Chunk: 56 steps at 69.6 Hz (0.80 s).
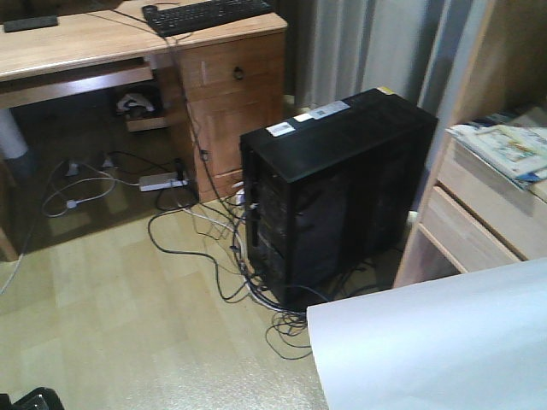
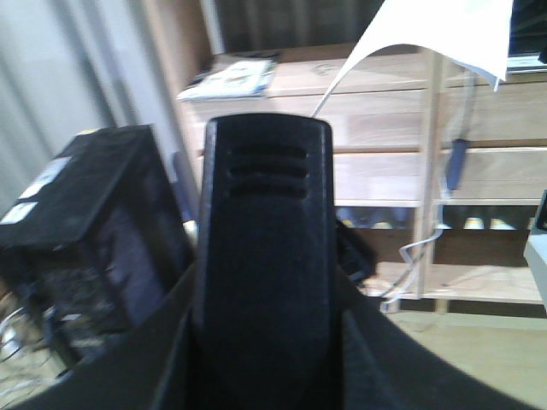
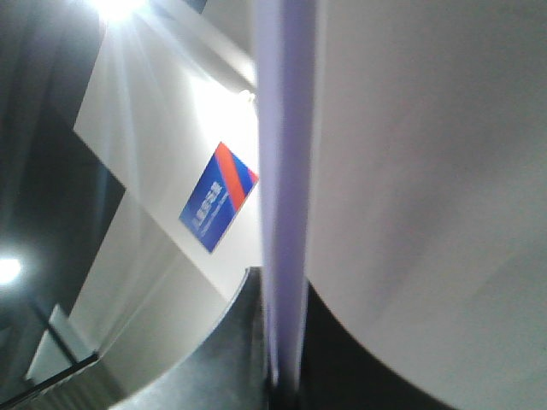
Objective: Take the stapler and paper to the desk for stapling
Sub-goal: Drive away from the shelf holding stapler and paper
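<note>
Front-facing view: paper [image 1: 444, 342] white, apparently blank.

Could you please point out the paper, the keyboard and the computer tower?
paper [image 1: 444, 342], front view, middle of the sheet.
keyboard [image 1: 209, 15], front view, middle of its keys.
computer tower [image 1: 342, 137], front view, its top panel.

- Keyboard [image 1: 208, 14] lies on the drawer desk [image 1: 85, 41], far left.
- Computer tower [image 1: 342, 188] stands on the floor [image 1: 111, 325] right of it, cables [image 1: 218, 256] before it.
- Shelf unit [image 1: 470, 222] stands right of the tower, magazines [image 1: 513, 149] on top.
- Paper [image 1: 444, 342] is nearest, before the shelf unit.
</note>
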{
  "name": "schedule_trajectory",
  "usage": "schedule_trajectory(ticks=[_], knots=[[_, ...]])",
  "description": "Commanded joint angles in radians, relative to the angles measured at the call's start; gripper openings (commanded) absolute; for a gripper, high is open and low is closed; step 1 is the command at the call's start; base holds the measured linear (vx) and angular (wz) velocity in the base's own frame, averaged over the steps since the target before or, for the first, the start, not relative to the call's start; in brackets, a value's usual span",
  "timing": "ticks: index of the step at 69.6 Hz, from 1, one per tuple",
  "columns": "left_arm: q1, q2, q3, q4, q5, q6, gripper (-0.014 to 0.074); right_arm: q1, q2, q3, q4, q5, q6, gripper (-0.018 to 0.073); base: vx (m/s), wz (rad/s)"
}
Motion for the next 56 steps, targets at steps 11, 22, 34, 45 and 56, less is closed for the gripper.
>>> schedule_trajectory(ticks=[11,22,34,45,56], knots=[[-0.003,0.009,-0.029,-0.034,-0.113,0.001,-0.0006,0.002,0.012,0.005,0.004,-0.052,-0.015,-0.001,0.08,0.32],[-0.003,0.009,-0.029,-0.034,-0.113,0.001,-0.0006,0.002,0.012,0.005,0.004,-0.052,-0.015,-0.001,0.08,0.31],[-0.003,0.009,-0.029,-0.034,-0.113,0.001,-0.0006,0.002,0.012,0.005,0.004,-0.052,-0.015,-0.001,0.09,0.36],[-0.003,0.009,-0.029,-0.034,-0.113,0.001,-0.0006,0.002,0.012,0.005,0.004,-0.052,-0.015,-0.001,0.09,0.39],[-0.003,0.009,-0.029,-0.034,-0.113,0.001,-0.0006,0.002,0.012,0.005,0.004,-0.052,-0.015,-0.001,0.08,0.34]])
